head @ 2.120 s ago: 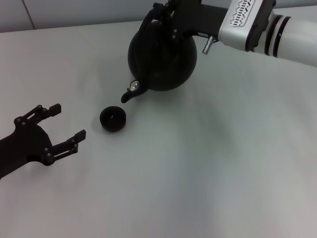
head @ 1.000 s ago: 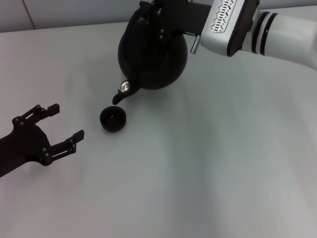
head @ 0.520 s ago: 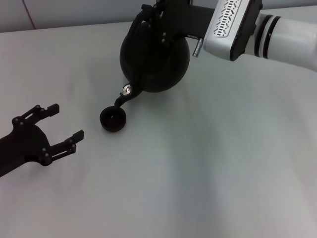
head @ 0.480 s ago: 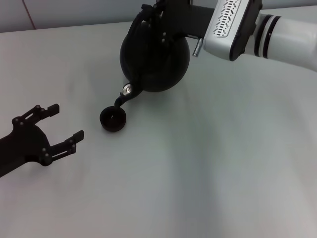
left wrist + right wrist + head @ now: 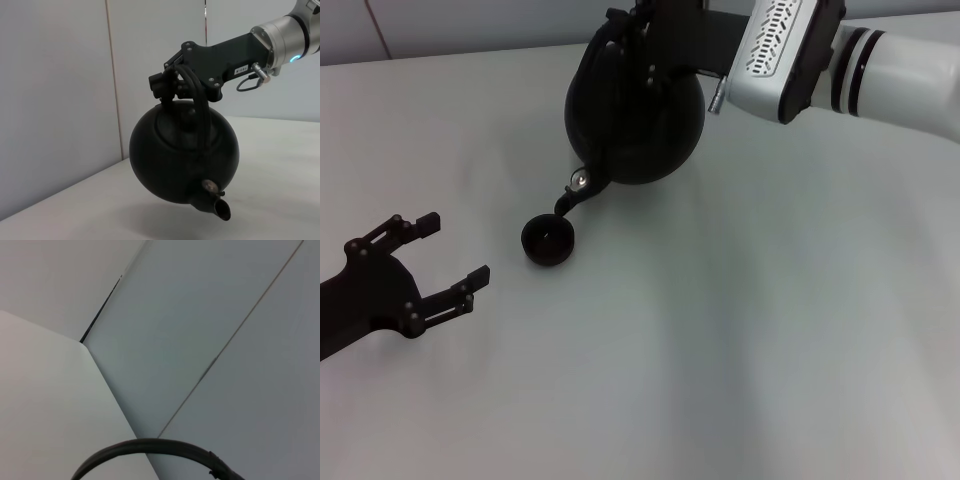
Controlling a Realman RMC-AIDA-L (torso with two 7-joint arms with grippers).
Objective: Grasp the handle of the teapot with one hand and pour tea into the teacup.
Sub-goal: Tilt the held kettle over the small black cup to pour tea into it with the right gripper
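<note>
The round black teapot [image 5: 635,105] hangs in the air, tipped with its short spout [image 5: 565,205] pointing down just above the far rim of the small dark teacup [image 5: 548,240] on the table. My right gripper [image 5: 650,20] is shut on the arched handle at the pot's top. The left wrist view shows that grip from the side: the handle [image 5: 201,112] held by the right gripper [image 5: 175,84] above the teapot [image 5: 185,160]. In the right wrist view a black arc of the handle [image 5: 150,445] shows. My left gripper [image 5: 455,248] rests open to the left of the cup.
The pale grey table [image 5: 740,330] stretches out to the right and toward the front. A light wall [image 5: 60,100] stands behind the table's far edge.
The teapot moved a little left, then came slightly back right, bringing the spout closer over the cup. The left arm has barely shifted.
</note>
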